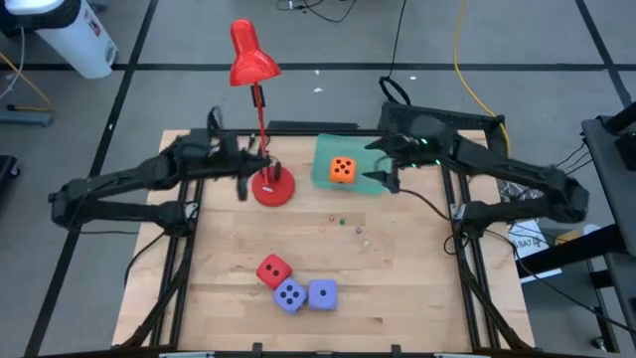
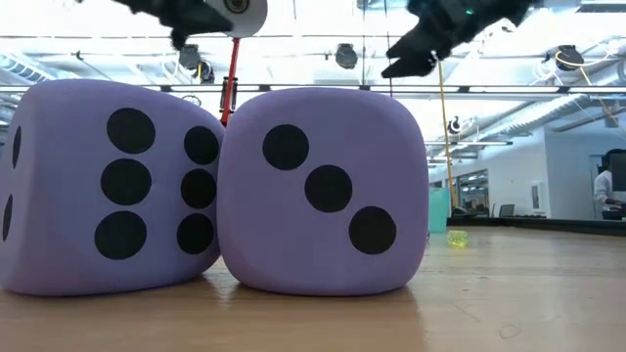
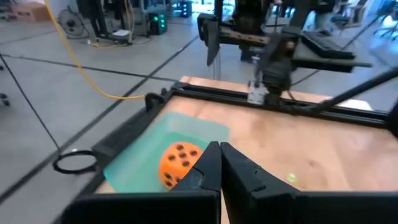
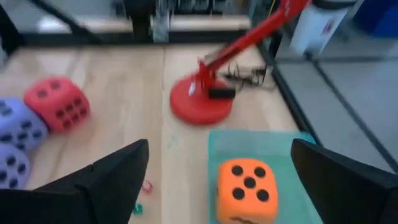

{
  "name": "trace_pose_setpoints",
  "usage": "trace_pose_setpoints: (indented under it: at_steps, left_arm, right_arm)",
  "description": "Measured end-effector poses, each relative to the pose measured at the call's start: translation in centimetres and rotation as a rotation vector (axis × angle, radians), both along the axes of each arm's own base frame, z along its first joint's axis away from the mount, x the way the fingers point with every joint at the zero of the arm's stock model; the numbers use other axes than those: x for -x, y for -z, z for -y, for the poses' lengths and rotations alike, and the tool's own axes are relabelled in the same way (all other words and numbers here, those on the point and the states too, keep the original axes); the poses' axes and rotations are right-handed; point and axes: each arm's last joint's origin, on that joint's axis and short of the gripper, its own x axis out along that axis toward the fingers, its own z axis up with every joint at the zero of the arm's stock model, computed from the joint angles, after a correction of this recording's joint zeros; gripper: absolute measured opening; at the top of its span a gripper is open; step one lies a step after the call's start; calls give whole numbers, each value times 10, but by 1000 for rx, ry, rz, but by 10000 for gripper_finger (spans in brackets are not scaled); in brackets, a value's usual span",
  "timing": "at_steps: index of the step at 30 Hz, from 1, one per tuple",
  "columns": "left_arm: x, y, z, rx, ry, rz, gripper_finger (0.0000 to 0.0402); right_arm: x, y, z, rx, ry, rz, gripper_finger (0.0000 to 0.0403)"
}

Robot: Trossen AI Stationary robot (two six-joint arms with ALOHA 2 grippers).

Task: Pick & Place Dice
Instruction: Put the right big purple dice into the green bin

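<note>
An orange die [image 1: 342,169] rests on a teal mat [image 1: 323,149] at the table's far middle; its five-pip face is up in the right wrist view [image 4: 247,190]. My right gripper [image 1: 382,165] hovers open just right of the mat, raised, touching nothing. My left gripper [image 1: 256,161] hangs shut and empty by the red lamp's stem, pointing at the orange die [image 3: 179,163]. A red die [image 1: 273,270] and two purple dice [image 1: 289,294] [image 1: 322,293] sit together on the wood near the front edge.
A red desk lamp stands with its round base [image 1: 271,187] left of the mat and its head [image 1: 248,55] leaning past the far edge. Small beads [image 1: 343,222] lie scattered mid-table. Bare wood lies between the mat and the front dice.
</note>
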Motion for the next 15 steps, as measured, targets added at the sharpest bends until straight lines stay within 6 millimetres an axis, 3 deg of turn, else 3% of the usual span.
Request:
trace_pose_setpoints:
  at_steps: [6,10,15]
  left_arm:
    - [23,40,16,49,5,21,0]
    - [28,66,23,31,60,116,1]
    - [33,101,25,49,42,94,1]
  right_arm:
    - [25,44,-14,-81,39,181,266]
    - [29,75,-24,-80,4,253,185]
    - [32,99,-38,-107,-49,340,96]
